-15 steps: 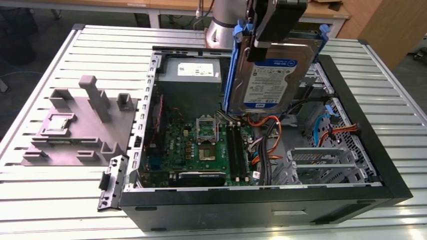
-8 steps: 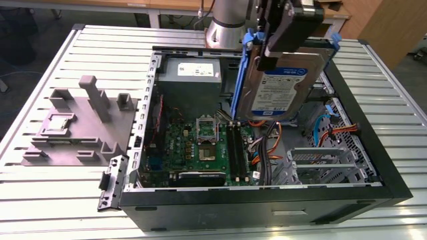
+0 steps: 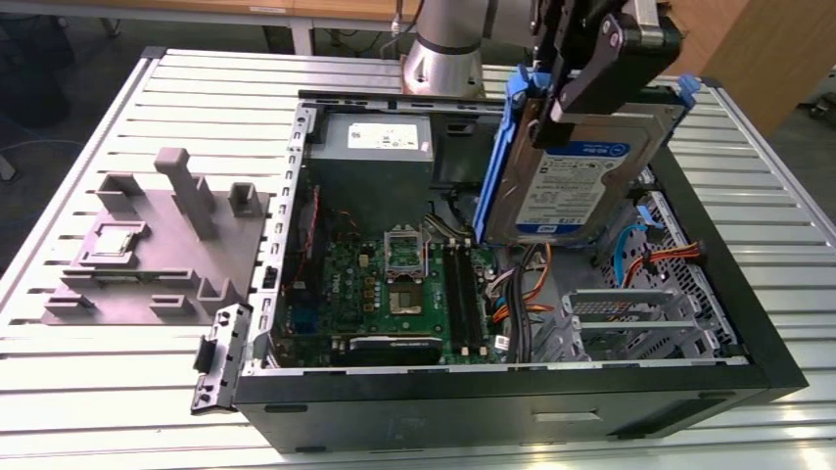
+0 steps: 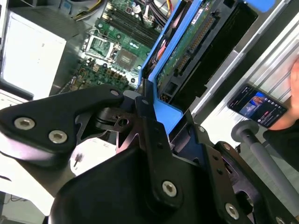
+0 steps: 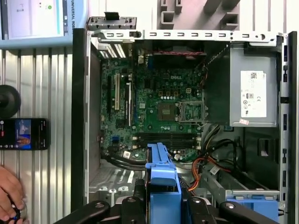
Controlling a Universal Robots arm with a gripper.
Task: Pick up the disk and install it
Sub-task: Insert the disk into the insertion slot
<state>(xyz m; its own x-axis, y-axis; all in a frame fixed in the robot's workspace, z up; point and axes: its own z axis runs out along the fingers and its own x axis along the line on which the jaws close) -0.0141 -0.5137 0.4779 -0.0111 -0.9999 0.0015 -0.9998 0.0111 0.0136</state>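
Note:
The disk (image 3: 569, 186), a silver-grey drive with a white-and-blue label and blue side rails, hangs upright and slightly tilted above the open computer case (image 3: 523, 377). My gripper (image 3: 594, 88) is shut on its upper end, black fingers clamping the blue rail. In the second wrist view the disk (image 4: 191, 46) shows its green circuit side and connector edge, running away from the gripper (image 4: 149, 116). The first wrist view looks straight down into the case past the disk's blue rail (image 5: 161, 177). The disk hovers over the case's cable area, beside the memory slots.
Inside the case lie the motherboard (image 3: 392, 284), a power supply (image 5: 254, 93), orange and black cables (image 3: 523, 294) and a metal drive cage (image 3: 627, 313). A grey fixture (image 3: 157, 245) stands on the exterior view's left. A phone (image 5: 23, 134) and a person's hand (image 5: 9, 191) are beside the case.

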